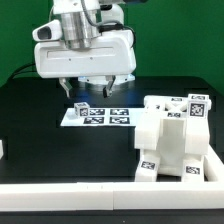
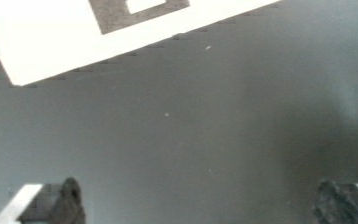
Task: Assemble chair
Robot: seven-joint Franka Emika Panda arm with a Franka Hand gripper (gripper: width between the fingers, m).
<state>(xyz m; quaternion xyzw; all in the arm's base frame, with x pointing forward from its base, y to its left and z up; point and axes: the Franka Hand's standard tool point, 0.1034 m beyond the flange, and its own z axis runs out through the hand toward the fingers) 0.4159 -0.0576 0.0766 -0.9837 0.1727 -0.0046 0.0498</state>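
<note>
The scene is seen by the exterior view from in front of the black table, slightly above it and at middling range, with the marker board near the middle of the frame and the chair nearer the camera on the exterior view's right. The wrist view is aimed steeply down at the same table from close range, past two dark fingertips. One corner of the marker board and the dark surface beside it are shared by both views.
</note>
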